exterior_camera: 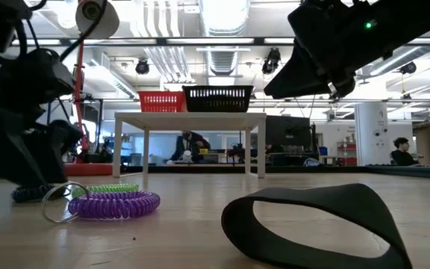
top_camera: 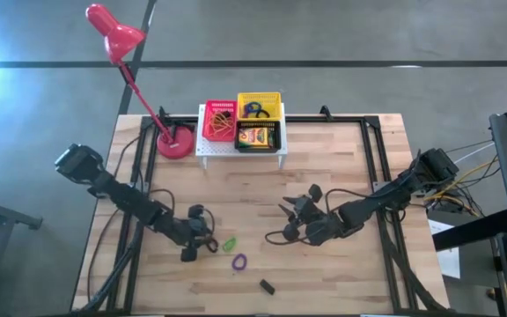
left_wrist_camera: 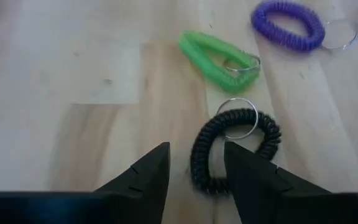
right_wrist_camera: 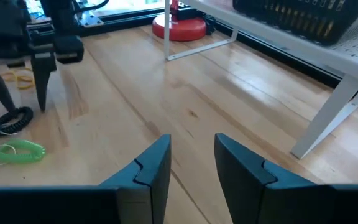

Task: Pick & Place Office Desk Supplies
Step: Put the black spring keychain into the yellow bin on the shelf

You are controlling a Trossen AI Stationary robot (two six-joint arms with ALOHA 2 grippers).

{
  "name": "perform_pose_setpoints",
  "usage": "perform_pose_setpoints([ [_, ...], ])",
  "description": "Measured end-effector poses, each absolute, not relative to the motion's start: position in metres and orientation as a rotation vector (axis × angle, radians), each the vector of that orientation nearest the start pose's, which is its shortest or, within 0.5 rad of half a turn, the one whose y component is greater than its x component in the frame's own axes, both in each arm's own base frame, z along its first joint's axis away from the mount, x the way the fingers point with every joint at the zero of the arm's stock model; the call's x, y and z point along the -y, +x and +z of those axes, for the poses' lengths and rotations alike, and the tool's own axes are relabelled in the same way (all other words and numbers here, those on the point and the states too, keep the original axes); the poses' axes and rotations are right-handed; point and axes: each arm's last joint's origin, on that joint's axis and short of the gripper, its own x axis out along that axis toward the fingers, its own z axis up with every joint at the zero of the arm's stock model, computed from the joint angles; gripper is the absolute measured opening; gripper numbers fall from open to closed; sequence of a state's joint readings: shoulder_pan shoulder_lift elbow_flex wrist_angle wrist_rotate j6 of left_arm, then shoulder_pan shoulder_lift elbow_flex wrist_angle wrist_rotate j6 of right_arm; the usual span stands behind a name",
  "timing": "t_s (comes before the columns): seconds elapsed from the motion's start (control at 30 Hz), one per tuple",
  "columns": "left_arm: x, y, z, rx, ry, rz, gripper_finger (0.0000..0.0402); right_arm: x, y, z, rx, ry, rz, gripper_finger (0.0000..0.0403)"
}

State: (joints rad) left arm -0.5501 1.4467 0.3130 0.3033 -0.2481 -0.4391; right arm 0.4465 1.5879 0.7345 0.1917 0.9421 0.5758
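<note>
Your left gripper (left_wrist_camera: pixel 194 165) reaches low over the wood table (left_wrist_camera: pixel 61 93), fingers part-open astride one side of the ribbed black coil loop (left_wrist_camera: pixel 235 149). Green loop (left_wrist_camera: pixel 216 56) just beyond. Right gripper (right_wrist_camera: pixel 191 158): raised, part-open, empty.

Wooden table (top_camera: pixel 341 158); green loop (top_camera: pixel 229 244), purple loop (top_camera: pixel 238 261), white rack (top_camera: pixel 240 154).

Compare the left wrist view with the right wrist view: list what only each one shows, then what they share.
Only the left wrist view shows the purple coil loop and the left gripper from behind, its open fingers straddling the black coil loop. Only the right wrist view shows the red lamp base, the white rack and the right gripper, empty. Both show the green coil loop and the black one.
</note>
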Motion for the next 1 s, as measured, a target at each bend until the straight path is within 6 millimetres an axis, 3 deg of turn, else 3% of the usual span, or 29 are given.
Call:
perform_pose_setpoints([
  [0.23, 0.113, 0.202, 0.089, -0.85, 0.0, -0.128, 0.0143, -0.108, 0.279, 0.171, -0.35, 0.129, -0.598, 0.012],
  [0.53, 0.113, 0.207, 0.093, -0.853, 0.041, -0.182, 0.0016, -0.108, 0.279, 0.171, -0.349, 0.13, -0.598, 0.0123],
  [0.8, 0.11, 0.215, 0.101, -0.825, 0.113, -0.141, 0.0023, -0.108, 0.279, 0.17, -0.349, 0.13, -0.598, 0.0115],
  [1.0, 0.111, 0.229, 0.132, -0.764, 0.291, -0.015, 0.0019, -0.109, 0.283, 0.163, -0.344, 0.14, -0.598, 0.0114],
])
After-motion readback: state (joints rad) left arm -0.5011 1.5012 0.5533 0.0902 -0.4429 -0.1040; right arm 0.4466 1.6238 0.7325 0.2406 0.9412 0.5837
